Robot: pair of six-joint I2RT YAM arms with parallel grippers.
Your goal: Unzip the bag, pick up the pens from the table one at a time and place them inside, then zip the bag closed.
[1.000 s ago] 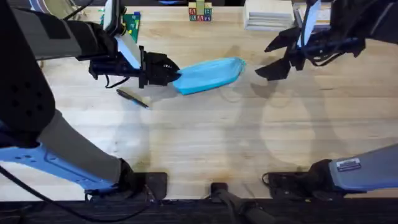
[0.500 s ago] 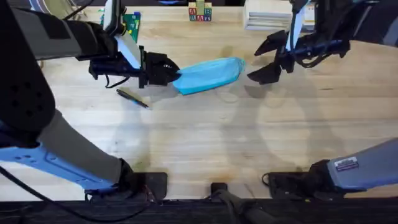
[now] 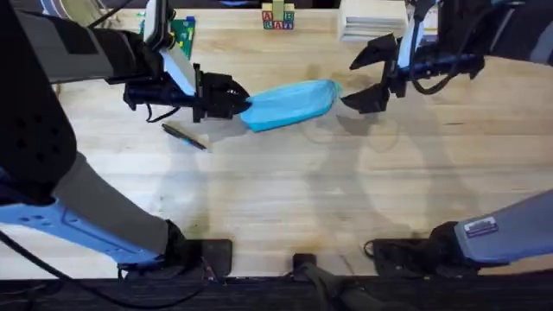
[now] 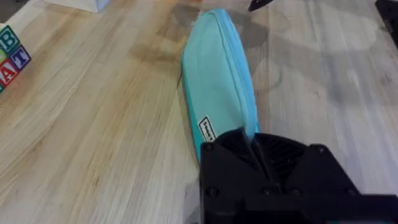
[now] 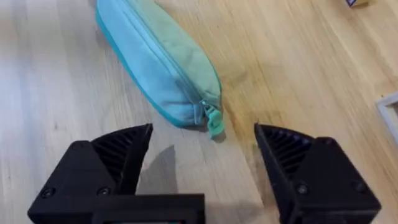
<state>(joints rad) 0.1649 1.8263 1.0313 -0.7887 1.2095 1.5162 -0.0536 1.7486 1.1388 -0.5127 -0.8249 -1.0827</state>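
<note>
Right hand (image 3: pixel 370 76), fingers spread wide, shifted left; now just beside right tip of bag (image 3: pixel 289 104).

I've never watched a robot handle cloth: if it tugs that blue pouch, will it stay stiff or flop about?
Probably floppy: the bag looks like soft fabric, though it's holding its shape now. It likely slides when tugged, which may be why the left gripper pinches one end. The small zip tab looks loose, likely fiddly.

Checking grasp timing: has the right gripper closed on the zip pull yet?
No. In the right wrist view the right gripper is wide open, and the zip pull at the bag end lies free between its fingers.
</note>
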